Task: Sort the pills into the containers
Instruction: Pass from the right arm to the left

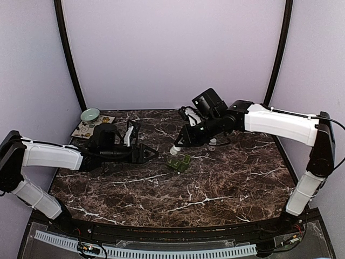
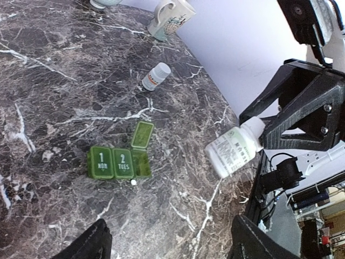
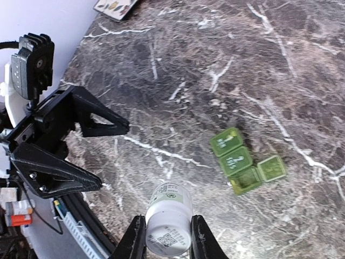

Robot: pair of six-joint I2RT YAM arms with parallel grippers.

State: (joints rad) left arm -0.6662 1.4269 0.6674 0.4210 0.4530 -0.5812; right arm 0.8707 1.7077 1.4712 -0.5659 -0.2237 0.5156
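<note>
Three green pill compartments [image 2: 121,162], one open

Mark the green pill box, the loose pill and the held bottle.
Green plastic pill box [image 2: 123,162]: left wrist view, "2 TUES" lid.
Small white loose pill [image 2: 133,182]: left wrist view, centre.
White plastic pill bottle [image 3: 170,216]: right wrist view, labelled side.

Two pill bottles [image 2: 233,149] [image 2: 156,76], one organizer [image 2: 119,161], one mug [image 2: 170,18], perhaps one pill [image 2: 133,182]
</note>
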